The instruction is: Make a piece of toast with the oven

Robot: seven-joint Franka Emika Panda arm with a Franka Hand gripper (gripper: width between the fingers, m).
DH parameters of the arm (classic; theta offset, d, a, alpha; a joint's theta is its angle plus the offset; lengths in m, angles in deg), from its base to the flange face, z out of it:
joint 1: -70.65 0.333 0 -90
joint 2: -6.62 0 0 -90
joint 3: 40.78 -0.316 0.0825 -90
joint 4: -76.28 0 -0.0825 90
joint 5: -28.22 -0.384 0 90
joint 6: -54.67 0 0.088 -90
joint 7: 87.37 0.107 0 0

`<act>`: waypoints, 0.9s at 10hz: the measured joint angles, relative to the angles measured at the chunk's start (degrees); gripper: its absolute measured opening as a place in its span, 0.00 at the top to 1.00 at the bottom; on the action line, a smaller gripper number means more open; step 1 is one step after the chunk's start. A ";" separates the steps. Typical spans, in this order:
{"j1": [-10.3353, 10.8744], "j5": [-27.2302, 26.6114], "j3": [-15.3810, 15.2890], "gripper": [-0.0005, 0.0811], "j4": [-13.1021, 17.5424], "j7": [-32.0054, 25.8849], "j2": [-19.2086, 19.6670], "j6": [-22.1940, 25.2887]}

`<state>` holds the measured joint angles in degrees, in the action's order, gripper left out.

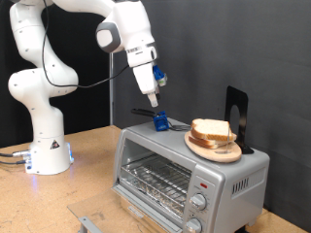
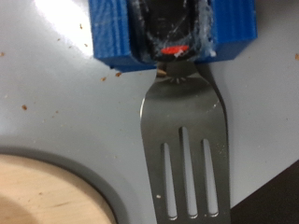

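Toast [image 1: 211,129] sits on a round wooden plate [image 1: 216,148] atop the oven [image 1: 190,170], at the gripper's four o'clock in the exterior view. The gripper [image 1: 153,100] hangs above a blue holder [image 1: 160,122] carrying a metal spatula [image 2: 184,140]; finger spread I cannot tell. A skewed descent could knock the holder off the oven roof, I judge.

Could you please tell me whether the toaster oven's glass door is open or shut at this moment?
Open. In the exterior view the oven shows its door dropped forward at the front, and the wire rack inside is exposed rather than behind glass.
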<state>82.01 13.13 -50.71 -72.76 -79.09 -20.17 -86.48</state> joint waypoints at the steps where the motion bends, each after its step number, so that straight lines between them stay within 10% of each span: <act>1: 0.14 -0.87 0.14 0.00 -0.69 -1.04 0.09 -0.87; 9: 1.80 -7.05 0.13 0.00 -2.34 -6.78 4.98 -6.28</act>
<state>83.81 6.08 -50.58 -75.09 -85.87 -15.19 -92.77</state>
